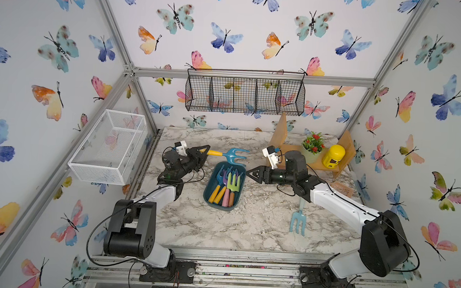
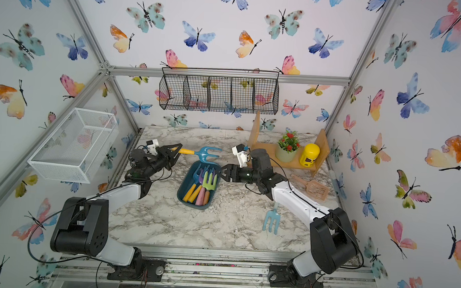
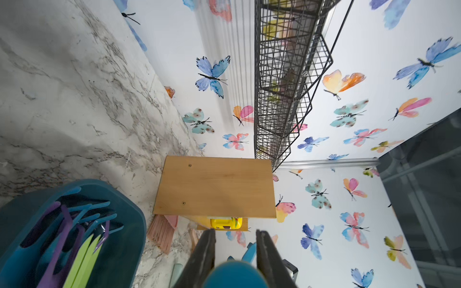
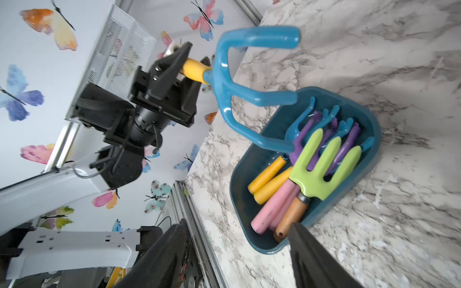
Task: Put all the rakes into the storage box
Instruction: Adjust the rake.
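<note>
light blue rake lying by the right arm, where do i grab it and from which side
On the light blue rake, probably the shaft just behind the head, from above, jaws across it: it lies flat on the table, its handle end hidden under the right arm.

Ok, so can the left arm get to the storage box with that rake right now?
Probably yes. The left gripper holds the rake by its yellow handle, tines near the storage box's far end, nothing between. The open right gripper sits close beside the rim, not over it.

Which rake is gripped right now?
The blue-headed, yellow-handled rake, clamped in the left gripper; the others lie in the storage box or on the table.
</note>
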Controlling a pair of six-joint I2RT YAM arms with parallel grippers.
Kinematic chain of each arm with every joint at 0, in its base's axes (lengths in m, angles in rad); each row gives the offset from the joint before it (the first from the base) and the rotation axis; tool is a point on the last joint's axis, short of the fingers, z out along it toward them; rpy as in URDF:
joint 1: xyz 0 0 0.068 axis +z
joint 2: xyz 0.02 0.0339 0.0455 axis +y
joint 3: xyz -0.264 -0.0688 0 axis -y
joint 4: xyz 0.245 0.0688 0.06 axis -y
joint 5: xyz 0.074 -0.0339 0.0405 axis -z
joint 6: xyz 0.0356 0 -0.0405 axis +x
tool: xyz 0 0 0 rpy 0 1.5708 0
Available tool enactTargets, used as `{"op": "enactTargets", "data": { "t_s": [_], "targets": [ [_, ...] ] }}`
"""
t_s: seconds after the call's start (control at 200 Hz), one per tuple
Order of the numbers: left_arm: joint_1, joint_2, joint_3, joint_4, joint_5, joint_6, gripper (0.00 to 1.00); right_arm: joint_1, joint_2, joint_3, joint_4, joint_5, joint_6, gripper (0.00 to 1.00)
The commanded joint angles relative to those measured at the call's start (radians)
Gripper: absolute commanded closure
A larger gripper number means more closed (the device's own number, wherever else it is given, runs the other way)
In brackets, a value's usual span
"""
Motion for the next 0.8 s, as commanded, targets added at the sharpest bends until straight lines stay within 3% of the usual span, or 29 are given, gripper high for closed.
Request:
{"op": "enactTargets", "data": {
  "t_s": [0.0, 0.075, 0.365, 0.536, 0.796],
  "targets": [
    [-0.005, -0.015, -0.056, 0.217, -0.080, -0.169, 1.00, -0.006, -0.012, -0.008, 0.187, -0.046, 0.090, 0.29],
    [-0.015, -0.029, -0.086, 0.236, -0.137, -0.187, 1.00, -0.008, 0.009, -0.003, 0.222, -0.056, 0.110, 0.28],
    [-0.069, -0.015, -0.056, 0.199, -0.153, -0.148, 1.00, -0.008, 0.132, 0.046, 0.333, -0.156, 0.197, 0.29],
    [-0.097, 0.008, 0.007, 0.197, -0.145, -0.132, 1.00, -0.008, 0.155, 0.053, 0.374, -0.137, 0.208, 0.30],
    [-0.158, 0.019, -0.012, 0.185, -0.147, -0.117, 1.00, -0.008, 0.189, 0.092, 0.410, -0.108, 0.236, 0.31]
  ]
}}
